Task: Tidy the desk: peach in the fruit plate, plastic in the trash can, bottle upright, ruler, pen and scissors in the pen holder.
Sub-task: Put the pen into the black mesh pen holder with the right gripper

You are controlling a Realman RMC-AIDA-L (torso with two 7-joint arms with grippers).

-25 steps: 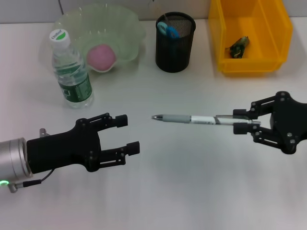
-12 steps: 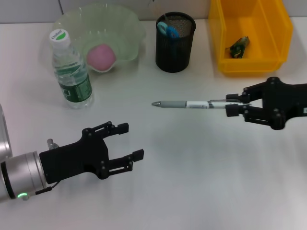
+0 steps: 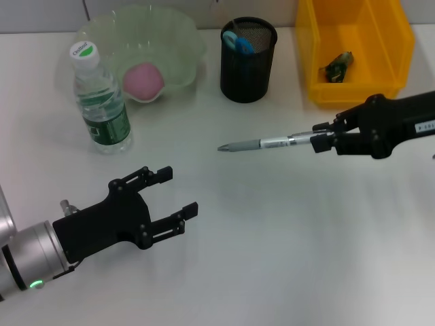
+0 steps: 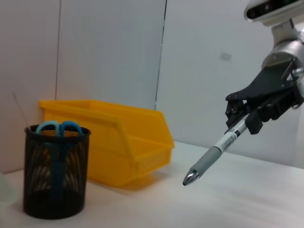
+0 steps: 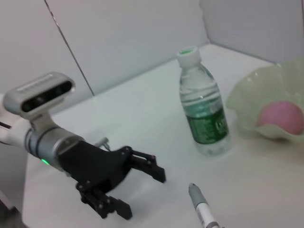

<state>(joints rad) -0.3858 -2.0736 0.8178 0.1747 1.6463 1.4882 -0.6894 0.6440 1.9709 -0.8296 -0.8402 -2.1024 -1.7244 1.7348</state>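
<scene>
My right gripper (image 3: 325, 138) is shut on the rear end of the pen (image 3: 265, 143), which hangs tilted above the desk with its tip toward my left side; the pen (image 4: 214, 154) also appears lifted in the left wrist view. The black mesh pen holder (image 3: 248, 61) stands at the back centre with blue-handled scissors (image 3: 239, 42) inside. The pink peach (image 3: 143, 81) lies in the pale green fruit plate (image 3: 178, 37). The bottle (image 3: 100, 100) stands upright in front of the plate. A crumpled plastic piece (image 3: 338, 66) lies in the yellow trash can (image 3: 354, 88). My left gripper (image 3: 178, 192) hovers open at the front left, holding nothing.
The white desk runs up to a white wall behind the plate, holder and bin. Bare desk surface lies between the two grippers and along the front edge.
My right gripper has kept the pen off the desk and carried it back toward the pen holder. My left arm has sunk a little at the front left, still open.
</scene>
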